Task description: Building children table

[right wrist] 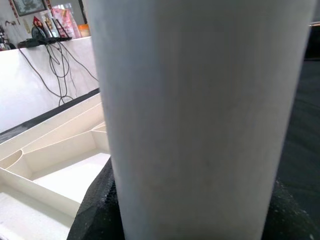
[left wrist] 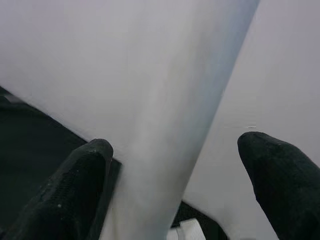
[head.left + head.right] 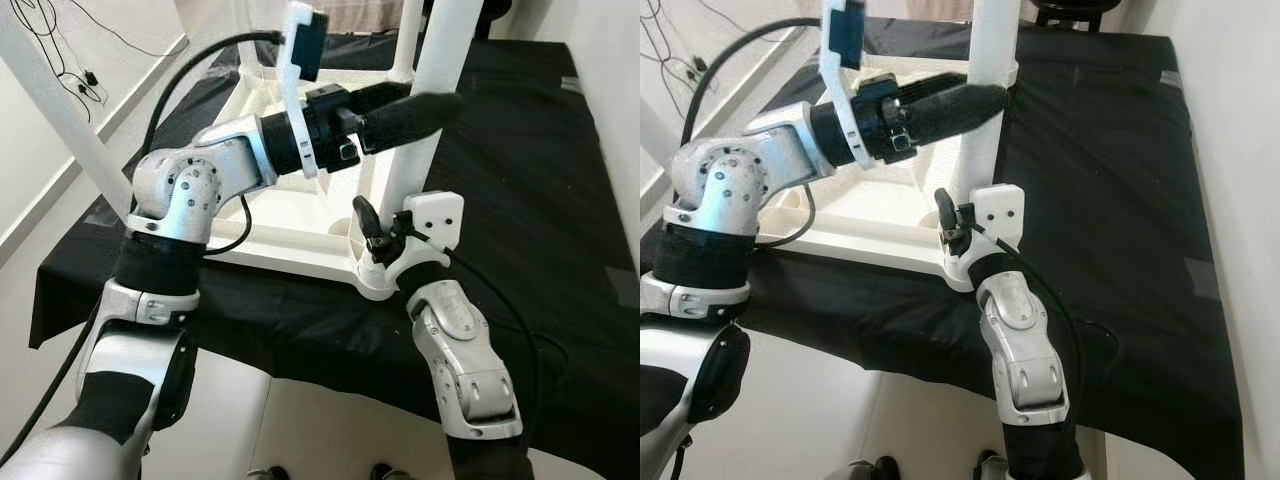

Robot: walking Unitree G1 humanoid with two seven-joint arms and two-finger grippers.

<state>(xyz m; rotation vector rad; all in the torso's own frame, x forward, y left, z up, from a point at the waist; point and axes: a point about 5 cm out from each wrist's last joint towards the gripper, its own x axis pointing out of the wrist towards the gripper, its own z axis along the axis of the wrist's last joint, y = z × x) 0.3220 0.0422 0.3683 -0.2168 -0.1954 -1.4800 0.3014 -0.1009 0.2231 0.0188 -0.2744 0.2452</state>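
Observation:
A white children's table [image 3: 290,215] lies upside down on a black-covered surface, its legs pointing up. My left gripper [image 3: 420,110] reaches across the near right leg [image 3: 985,140] at mid height. In the left wrist view its fingers [image 2: 75,190] straddle that leg [image 2: 150,100]: one finger is near it, the other stands apart, so the gripper is open. My right gripper [image 3: 385,215] sits at the base of the same leg, beside the table's corner. The right wrist view has the leg [image 1: 200,100] pressed between the black fingers [image 1: 97,210].
Another white leg [image 3: 50,90] slants up at the far left and one more [image 3: 405,40] stands at the back. The black cloth [image 3: 520,200] stretches away to the right. Cables [image 3: 60,50] hang down the wall at the left.

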